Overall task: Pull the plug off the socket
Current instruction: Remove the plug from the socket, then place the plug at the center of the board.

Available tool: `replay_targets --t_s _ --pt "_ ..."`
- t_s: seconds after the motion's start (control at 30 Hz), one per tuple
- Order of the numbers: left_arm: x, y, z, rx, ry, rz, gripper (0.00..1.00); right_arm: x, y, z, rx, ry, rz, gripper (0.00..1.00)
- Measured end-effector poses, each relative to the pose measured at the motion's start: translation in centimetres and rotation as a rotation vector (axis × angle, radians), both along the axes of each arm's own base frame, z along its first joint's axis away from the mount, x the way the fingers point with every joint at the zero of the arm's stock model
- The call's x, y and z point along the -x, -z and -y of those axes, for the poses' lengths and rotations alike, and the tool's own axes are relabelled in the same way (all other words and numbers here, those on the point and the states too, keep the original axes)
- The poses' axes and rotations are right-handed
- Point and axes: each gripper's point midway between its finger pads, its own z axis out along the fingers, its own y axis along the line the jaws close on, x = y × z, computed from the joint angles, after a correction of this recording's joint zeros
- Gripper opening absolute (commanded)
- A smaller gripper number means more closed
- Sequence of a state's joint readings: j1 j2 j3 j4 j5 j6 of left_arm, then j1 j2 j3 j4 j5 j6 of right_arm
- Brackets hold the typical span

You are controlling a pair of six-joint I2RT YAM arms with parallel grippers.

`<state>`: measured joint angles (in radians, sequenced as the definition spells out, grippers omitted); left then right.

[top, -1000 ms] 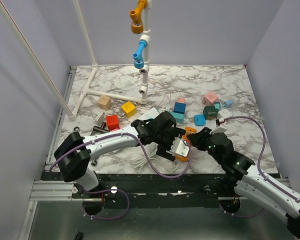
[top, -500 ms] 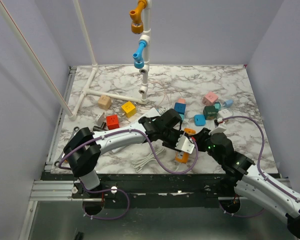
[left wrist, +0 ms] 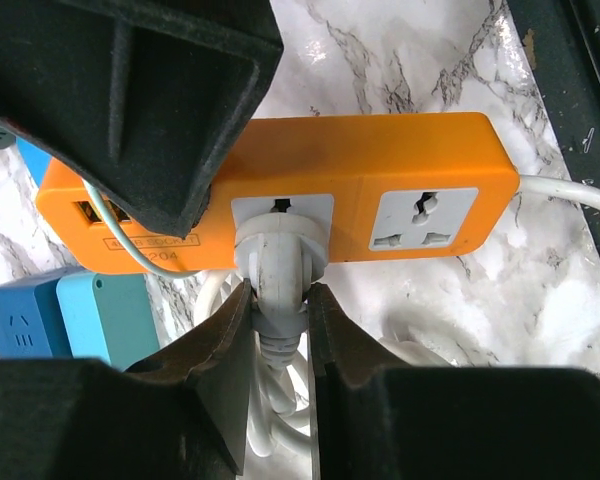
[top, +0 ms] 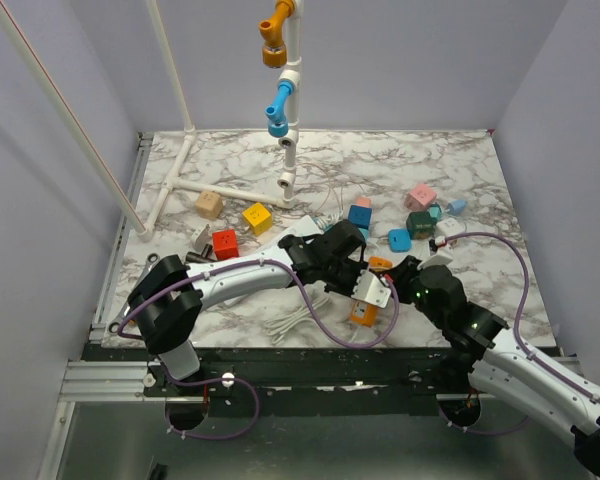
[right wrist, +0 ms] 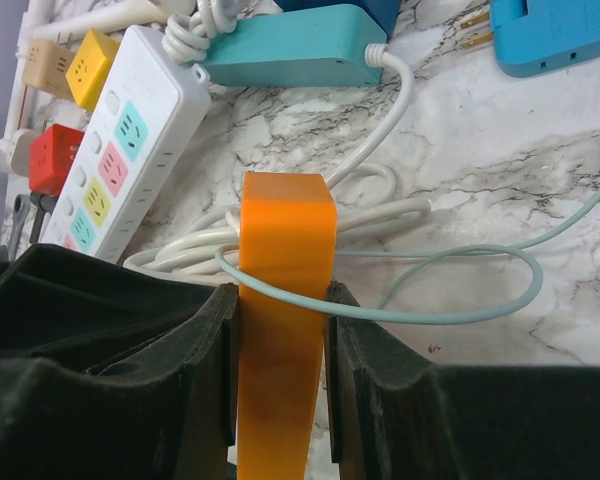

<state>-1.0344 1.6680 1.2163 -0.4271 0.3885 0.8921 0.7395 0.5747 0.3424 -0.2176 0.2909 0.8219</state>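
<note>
OK, the step in hand is the pull itself, with both grips set. The left claw (left wrist: 278, 302) is closed down narrow on the white round plug (left wrist: 280, 262), fingers pinching it at the neck where the cord exits. The plug sits fully seated in the left of two outlets on the orange plastic power strip (left wrist: 380, 170); no gap shows at the face. The right claw (right wrist: 280, 300) is clamped across that strip, one pad on each long side, bracing it. The strip sits near the front middle of the white marble worktop (left wrist: 430, 60); can't tell if it rests on it or is held just off.

The long white strip with pastel outlets (right wrist: 120, 150) lies apart to the left, nothing plugged in that I can see.

Next move, my read: pull the left claw straight back along the pin axis while the right holds firm. The grip is low on the neck, so slip is the risk. A thin pale-green cable (right wrist: 430, 315) loops across the orange strip and may snag.
</note>
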Motion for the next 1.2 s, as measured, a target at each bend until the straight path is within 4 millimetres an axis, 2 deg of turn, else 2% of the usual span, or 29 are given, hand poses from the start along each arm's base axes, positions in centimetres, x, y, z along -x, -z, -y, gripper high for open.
replay_targets --t_s 0.13,0.23,0.4,0.53,0.67,0.73,0.9,0.97,1.03,1.1,1.2 --pt "-0.2 0.0 -0.4 -0.009 -0.023 0.009 0.00 -0.4 0.7 0.0 -0.003 0.031 -0.028 0.01" --pt "-0.2 -0.2 -1.0 -0.017 -0.042 0.015 0.00 -0.6 2.2 0.3 0.027 0.068 -0.078 0.01" --pt "-0.2 -2.7 -1.7 0.028 -0.065 0.045 0.00 -0.2 4.7 1.1 0.078 0.108 -0.149 0.01" --pt "0.1 -4.0 -2.3 0.051 -0.069 0.060 0.00 -0.3 4.7 1.4 0.078 0.123 -0.146 0.01" --pt "-0.1 -4.2 -2.8 0.043 -0.078 0.066 0.00 -0.2 4.9 1.8 0.078 0.151 -0.164 0.02" --pt "-0.2 -3.9 -3.2 0.027 -0.086 0.067 0.01 0.0 4.9 2.2 0.085 0.181 -0.190 0.07" --pt "-0.3 -3.3 -4.4 -0.014 -0.105 0.049 0.22 0.7 4.9 3.9 0.100 0.294 -0.273 0.25" --pt "-0.1 -2.8 -5.0 -0.036 -0.119 0.026 0.36 1.1 4.8 4.6 0.098 0.344 -0.305 0.35" --pt "0.4 -2.3 -5.6 -0.063 -0.136 -0.010 0.55 1.5 4.6 5.1 0.089 0.385 -0.327 0.48" --pt "0.7 -2.2 -5.8 -0.073 -0.145 -0.031 0.70 1.8 4.3 5.6 0.080 0.415 -0.340 0.56" --pt "1.7 -2.3 -6.5 -0.083 -0.169 -0.087 0.85 2.1 4.0 5.9 0.074 0.433 -0.351 0.67"
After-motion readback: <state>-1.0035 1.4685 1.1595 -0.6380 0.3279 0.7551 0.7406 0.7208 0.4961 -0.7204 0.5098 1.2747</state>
